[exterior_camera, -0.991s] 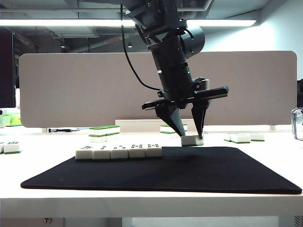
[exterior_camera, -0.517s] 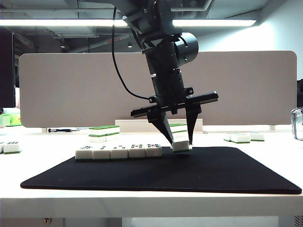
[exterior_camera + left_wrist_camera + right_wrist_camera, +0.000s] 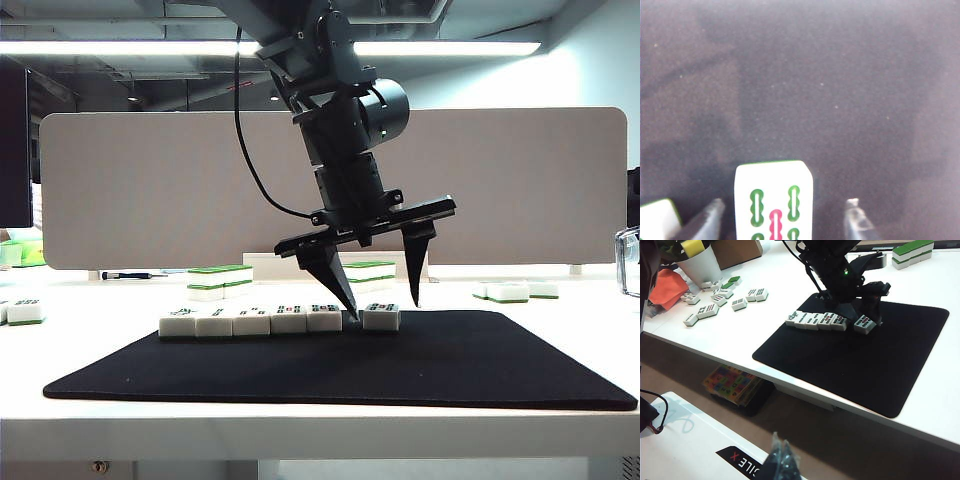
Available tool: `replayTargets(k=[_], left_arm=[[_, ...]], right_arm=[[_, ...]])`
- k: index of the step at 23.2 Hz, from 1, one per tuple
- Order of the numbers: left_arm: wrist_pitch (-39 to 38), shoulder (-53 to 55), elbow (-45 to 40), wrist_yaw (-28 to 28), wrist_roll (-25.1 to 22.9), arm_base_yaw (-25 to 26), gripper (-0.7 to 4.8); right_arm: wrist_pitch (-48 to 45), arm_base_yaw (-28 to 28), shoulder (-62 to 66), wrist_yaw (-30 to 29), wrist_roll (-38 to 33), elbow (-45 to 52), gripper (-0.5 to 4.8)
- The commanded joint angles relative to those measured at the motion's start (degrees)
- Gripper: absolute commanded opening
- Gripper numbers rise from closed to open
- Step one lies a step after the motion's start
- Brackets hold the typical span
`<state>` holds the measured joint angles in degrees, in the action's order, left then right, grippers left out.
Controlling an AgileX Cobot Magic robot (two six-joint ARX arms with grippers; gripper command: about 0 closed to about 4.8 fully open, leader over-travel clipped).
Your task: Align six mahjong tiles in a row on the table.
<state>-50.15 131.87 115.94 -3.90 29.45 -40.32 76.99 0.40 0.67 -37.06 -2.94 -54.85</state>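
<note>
1. The left gripper (image 3: 382, 311) stands over the sixth tile (image 3: 381, 317) with its jaws spread and clear of it on both sides; the tile sits free on the mat (image 3: 420, 365), released.
2. That tile lies flat, face up, just beside the row of five (image 3: 251, 321), a small gap apart and, in the right wrist view, slightly turned off the row's line.
3. The right gripper (image 3: 779, 460) is held high, well away from the table (image 3: 300, 425), with its fingers together.
4. Handling, as I judge it: the tiles are small, rigid, glossy blocks (light, probably slick), best pinched across the short sides, low down, or nudged along the mat.
5. Markings: green bars and a red one on the sixth tile's face in the left wrist view; no readable brand anywhere near the tiles.
</note>
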Motion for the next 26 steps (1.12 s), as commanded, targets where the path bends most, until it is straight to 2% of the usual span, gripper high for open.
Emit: replayTargets(k=[1, 4, 5, 6, 7, 8, 9, 10, 13, 15, 18, 24, 26], left_arm=[[0.55, -2.75, 0.37, -0.24, -7.74, -0.04, 3.19], [0.02, -6.64, 0.35, -0.17, -24.33, -0.04, 3.18], [-0.09, -7.3, 0.35, -0.17, -28.39, 0.0, 3.18], [-0.46, -8.11, 0.35, -0.04, -38.34, 0.0, 3.18], [-0.98, -8.2, 0.37, 0.09, -42.18, 0.0, 3.18], [-3.1, -8.2, 0.31, 0.02, -49.96, 0.0, 3.18], [-4.42, -8.07, 0.2, 0.04, -53.9, 0.0, 3.18], [-6.4, -7.56, 0.2, 0.0, -60.33, 0.0, 3.19], [-7.82, -6.45, 0.17, -0.22, -72.48, 0.02, 3.19], [-6.8, -5.33, 0.2, -0.44, -77.29, 0.07, 3.18], [-5.44, -3.8, 0.2, -1.51, -81.68, 0.04, 3.18], [-0.55, -1.03, 0.2, -2.82, -83.08, 0.04, 3.17], [0.28, -0.55, 0.2, -2.82, -83.08, 0.07, 3.0]], right_arm=[[-0.94, 0.07, -0.68, 0.04, 0.22, -0.17, -0.01], [-0.94, 0.04, -0.68, 0.04, 0.22, -0.17, -0.01], [-0.94, 0.07, -0.68, 0.07, 0.2, -0.17, -0.01], [-0.94, 0.04, -0.68, 0.07, 0.2, -0.17, -0.01], [-0.94, 0.04, -0.68, 0.07, 0.2, -0.17, -0.01], [-0.94, 0.07, -0.68, 0.04, 0.2, -0.17, -0.01], [-0.92, 0.04, -0.68, 0.04, 0.2, -0.17, -0.01], [-0.94, 0.07, -0.68, 0.04, 0.2, -0.17, -0.01], [-0.92, 0.04, -0.68, 0.04, 0.2, -0.17, -0.01], [-0.9, 0.07, -0.68, 0.04, 0.17, -0.17, -0.01], [-0.9, 0.07, -0.68, 0.04, 0.17, -0.17, -0.01], [-0.83, 0.07, -0.68, 0.04, 0.17, -0.17, -0.01], [-0.7, 0.07, -0.68, 0.04, 0.17, -0.17, -0.01]])
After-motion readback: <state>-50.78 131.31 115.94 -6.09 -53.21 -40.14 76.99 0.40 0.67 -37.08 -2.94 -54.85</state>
